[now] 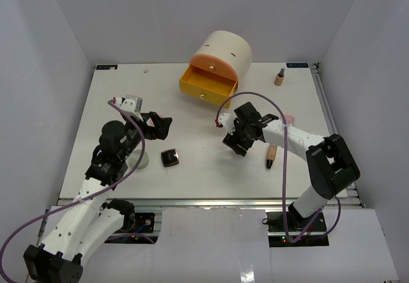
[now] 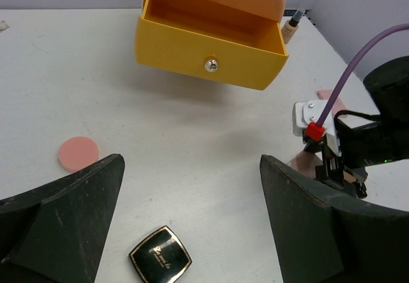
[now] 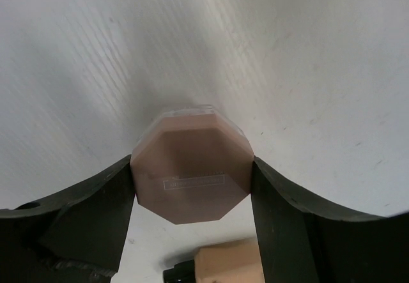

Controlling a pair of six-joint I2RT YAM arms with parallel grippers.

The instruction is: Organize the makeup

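Pink faceted jar (image 3: 190,168) just above the white table (image 1: 192,114), clamped between the fingers of my right gripper (image 3: 192,182).
I am judging that the squeeze should sit square on opposite facets so that the octagonal, matte dusty-pink top is not twisting out. It is right of centre, nearer than the open yellow drawer (image 1: 206,86). My left gripper (image 2: 192,190) is hanging wide open.
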